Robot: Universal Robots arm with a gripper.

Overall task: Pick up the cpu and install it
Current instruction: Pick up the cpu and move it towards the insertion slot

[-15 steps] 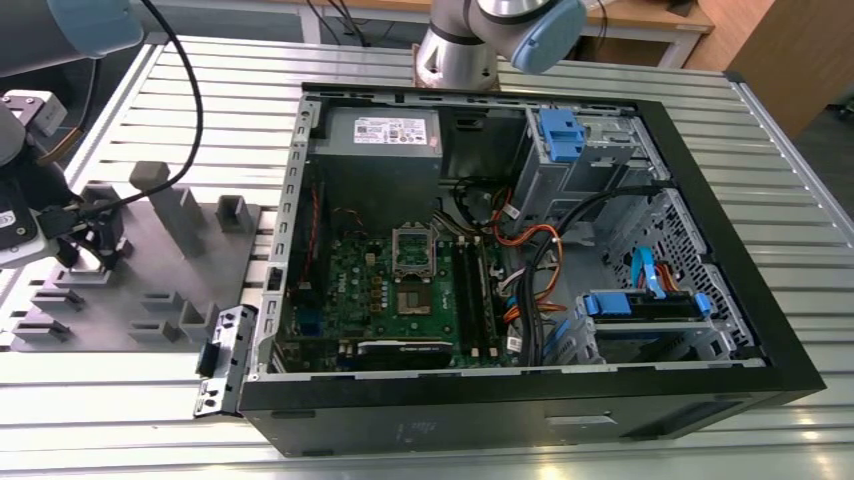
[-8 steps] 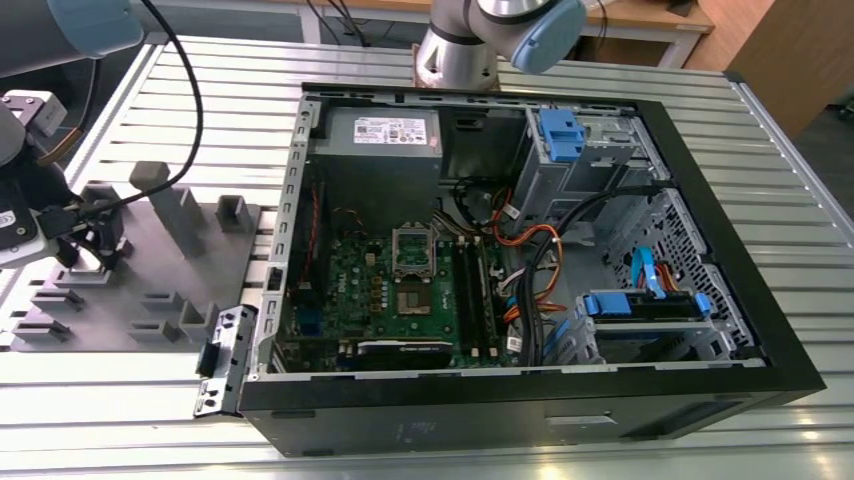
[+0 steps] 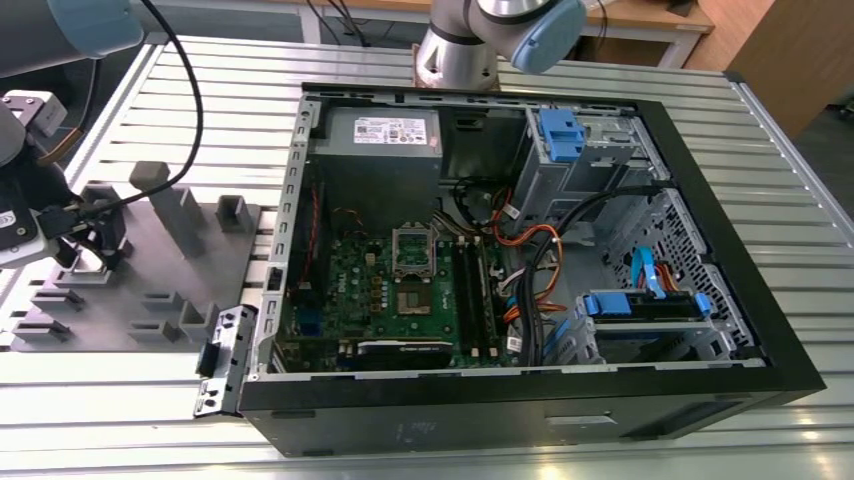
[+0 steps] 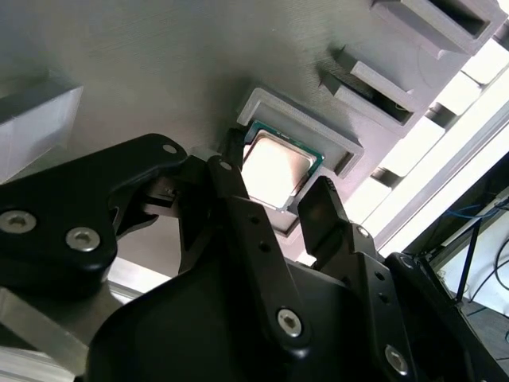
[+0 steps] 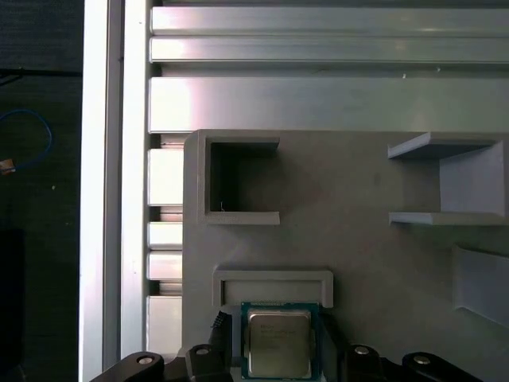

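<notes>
Your ribbed aluminium table (image 3: pixel 120 400) carries a grey plastic fixture plate (image 5: pixel 358 263) on the exterior view's left. Over it the black two-fingered gripper (image 4: pixel 274 179) hangs low, fingers (image 4: pixel 318 203) apart, one either side of the small square silver-topped cpu (image 4: pixel 277 165), which lies flat in a shallow pocket of that plate. Farther toward that view's right you see the open black computer case (image 3: pixel 534 405) with its green circuit board (image 3: pixel 354 275).

Slatted metal table (image 3: pixel 801 180), grey fixture tray (image 3: pixel 140 265) at exterior view's left, open computer case (image 3: pixel 534 410) beside it
</notes>
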